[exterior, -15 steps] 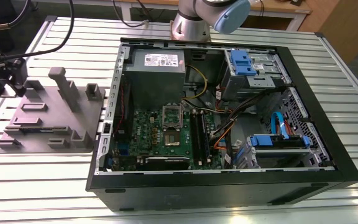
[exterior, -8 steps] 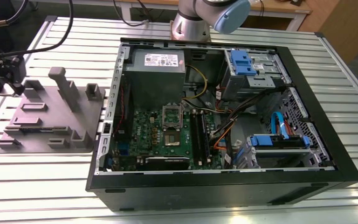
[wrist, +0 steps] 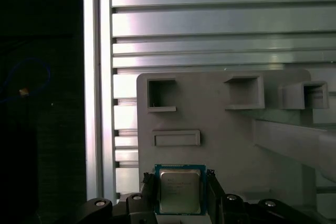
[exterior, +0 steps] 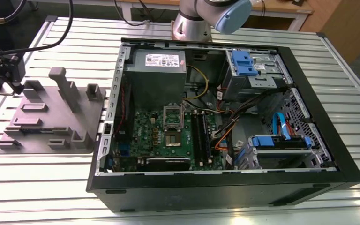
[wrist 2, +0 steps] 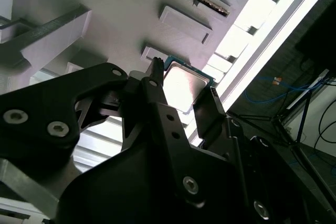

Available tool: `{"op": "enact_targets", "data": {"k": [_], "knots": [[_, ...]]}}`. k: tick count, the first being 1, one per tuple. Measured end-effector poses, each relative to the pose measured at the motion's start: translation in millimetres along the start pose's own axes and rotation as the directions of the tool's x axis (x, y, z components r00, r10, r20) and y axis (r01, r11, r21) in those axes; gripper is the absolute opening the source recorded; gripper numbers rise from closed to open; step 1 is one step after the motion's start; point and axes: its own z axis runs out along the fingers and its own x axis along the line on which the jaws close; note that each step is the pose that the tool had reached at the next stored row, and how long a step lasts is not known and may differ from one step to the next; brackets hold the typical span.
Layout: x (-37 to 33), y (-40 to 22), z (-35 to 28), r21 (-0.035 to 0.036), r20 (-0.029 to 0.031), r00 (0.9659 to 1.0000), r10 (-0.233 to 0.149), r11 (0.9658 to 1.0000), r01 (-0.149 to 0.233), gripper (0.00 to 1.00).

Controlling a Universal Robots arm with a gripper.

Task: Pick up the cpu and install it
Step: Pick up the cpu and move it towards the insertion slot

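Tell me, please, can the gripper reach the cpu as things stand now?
Yes: the gripper already holds the cpu between its fingers, with nothing over its top.

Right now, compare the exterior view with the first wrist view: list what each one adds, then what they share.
Exterior view adds: the open computer case with its green board, the grey power supply and the arm's base.
First wrist view adds: the chip, silver top up, held between the gripper's fingers.
Shared: the grey tray with its pockets, resting on the slatted metal table.
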Motion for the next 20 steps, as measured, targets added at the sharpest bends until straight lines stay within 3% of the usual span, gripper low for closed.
{"op": "enact_targets", "data": {"k": [20], "knots": [[0.1, 0.4, -9.8, 0.0, 0.0, 1.0, 0.0, 1.0, 0.0, 0.47]]}}
